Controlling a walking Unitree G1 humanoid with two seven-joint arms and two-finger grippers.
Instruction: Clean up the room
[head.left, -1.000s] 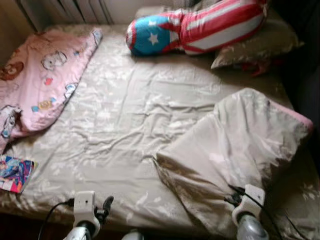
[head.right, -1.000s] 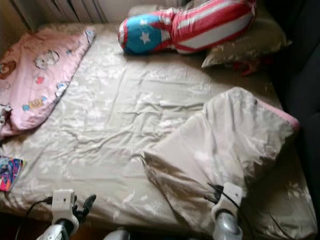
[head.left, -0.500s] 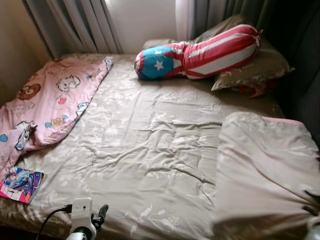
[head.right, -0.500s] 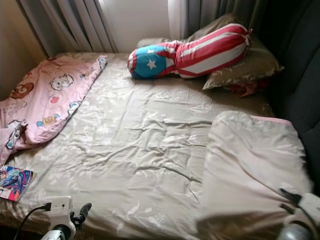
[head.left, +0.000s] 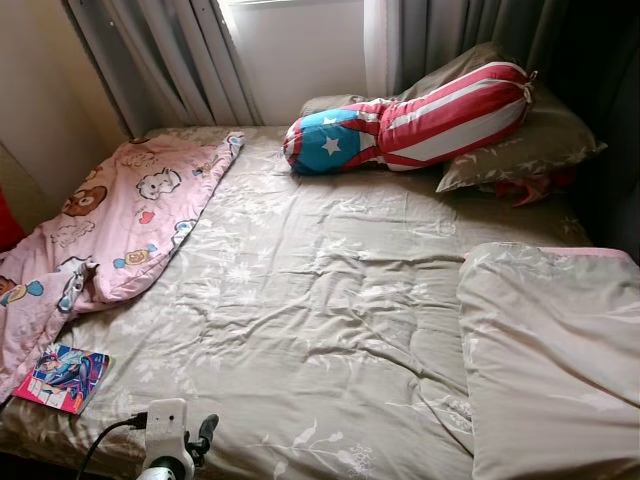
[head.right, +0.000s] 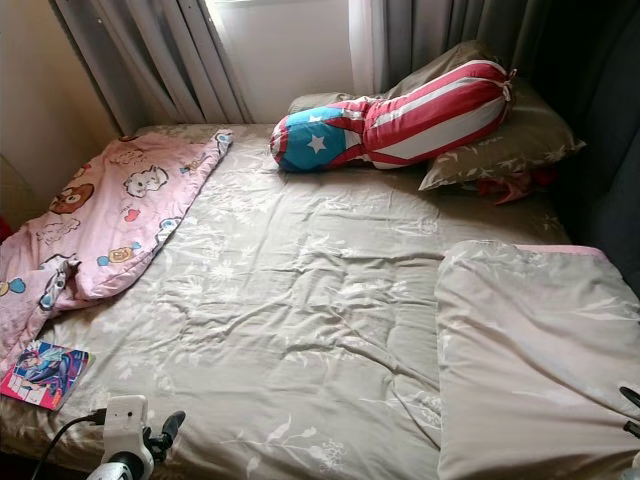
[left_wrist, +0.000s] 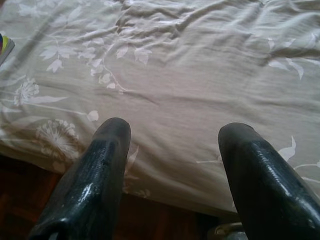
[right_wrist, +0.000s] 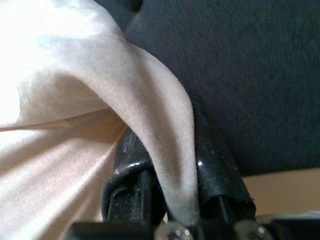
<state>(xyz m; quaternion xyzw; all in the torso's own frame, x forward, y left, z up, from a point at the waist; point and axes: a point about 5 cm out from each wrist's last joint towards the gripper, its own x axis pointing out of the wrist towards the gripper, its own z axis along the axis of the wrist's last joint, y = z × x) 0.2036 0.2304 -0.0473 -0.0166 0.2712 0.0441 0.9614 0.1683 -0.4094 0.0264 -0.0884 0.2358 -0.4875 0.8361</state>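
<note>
My right gripper (right_wrist: 172, 175) pinches a fold of the blanket (right_wrist: 75, 100) between its fingers. My left gripper (left_wrist: 172, 135) hangs spread above the bed (left_wrist: 200, 75) edge.

no legible text, labels or numbers — none

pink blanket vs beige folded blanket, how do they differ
The pink blanket carries cartoon prints and lies rumpled along the bed's left edge; the beige folded blanket is pale, smoother, on the right. The right hand pinches the beige one's cloth; nothing holds the pink one. Both rest on the bedspread.
</note>
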